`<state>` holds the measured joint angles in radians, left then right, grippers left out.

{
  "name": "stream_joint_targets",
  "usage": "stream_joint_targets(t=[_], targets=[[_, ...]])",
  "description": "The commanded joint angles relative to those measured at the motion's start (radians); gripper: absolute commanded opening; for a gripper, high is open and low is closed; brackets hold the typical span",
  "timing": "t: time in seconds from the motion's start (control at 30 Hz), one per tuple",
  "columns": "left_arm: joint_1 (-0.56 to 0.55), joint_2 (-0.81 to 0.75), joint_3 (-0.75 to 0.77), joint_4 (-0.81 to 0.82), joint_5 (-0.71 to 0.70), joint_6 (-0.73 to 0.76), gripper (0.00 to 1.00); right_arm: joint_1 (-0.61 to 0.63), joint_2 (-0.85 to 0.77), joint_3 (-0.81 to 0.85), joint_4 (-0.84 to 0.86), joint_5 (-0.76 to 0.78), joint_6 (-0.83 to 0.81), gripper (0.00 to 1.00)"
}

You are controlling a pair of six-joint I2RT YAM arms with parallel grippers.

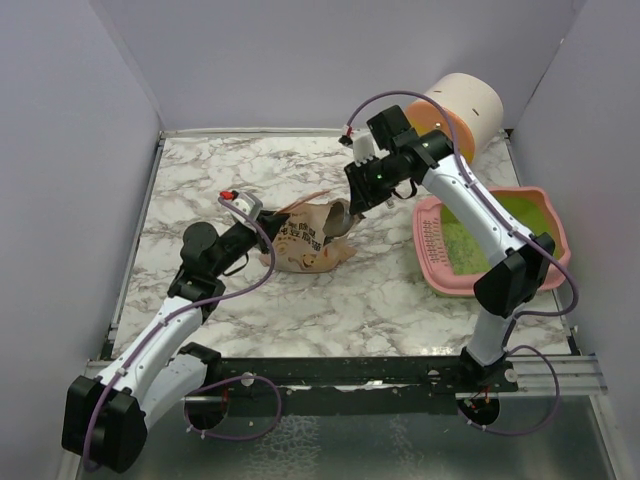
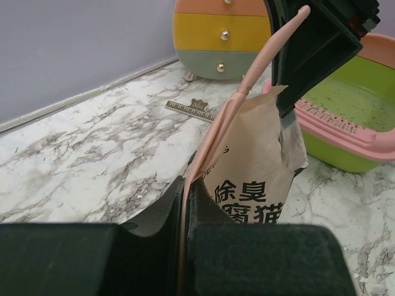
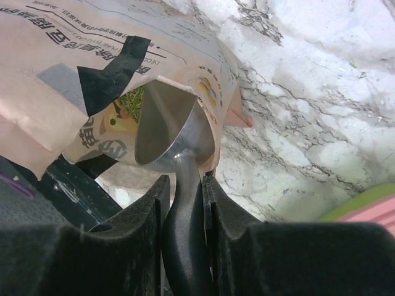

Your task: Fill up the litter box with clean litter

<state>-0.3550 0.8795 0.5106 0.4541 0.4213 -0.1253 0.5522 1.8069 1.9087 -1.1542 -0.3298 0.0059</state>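
Note:
The pink litter box [image 1: 432,262] with a lime-green inside stands at the right; a thin speckled layer of clean litter [image 1: 468,240] covers its floor. It also shows in the left wrist view [image 2: 370,139]. A tan paper bag [image 1: 305,245] stands at mid-table. My left gripper [image 1: 265,224] is shut on the bag's upper edge [image 2: 185,185]. My right gripper [image 1: 358,205] is shut on the handle of a silver metal scoop [image 3: 170,126], whose bowl sits in the bag's torn mouth. Greenish litter [image 3: 133,98] shows inside the bag [image 3: 74,55].
A rounded cream cabinet [image 1: 462,108] with pink, yellow and grey drawers stands at the back right, behind the litter box. Purple walls close in the marble table [image 1: 200,170] on three sides. A small ruler-like strip [image 2: 191,110] lies near the cabinet [image 2: 222,37].

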Motion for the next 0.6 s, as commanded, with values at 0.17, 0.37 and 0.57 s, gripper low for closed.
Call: stream_joint_targets(t=[0.17,0.37,0.57], targets=[[0.035,0.034,0.093,0.096,0.076,-0.039,0.0,0.113,0.068,0.176,-0.09,0.228,0.001,0.01],[0.036,0.034,0.089,0.097,0.072,-0.034,0.0,0.155,0.077,0.099,-0.088,0.254,0.006,0.01],[0.036,0.032,0.08,0.1,0.079,-0.039,0.0,0.165,0.078,-0.022,-0.003,0.262,0.011,0.01]])
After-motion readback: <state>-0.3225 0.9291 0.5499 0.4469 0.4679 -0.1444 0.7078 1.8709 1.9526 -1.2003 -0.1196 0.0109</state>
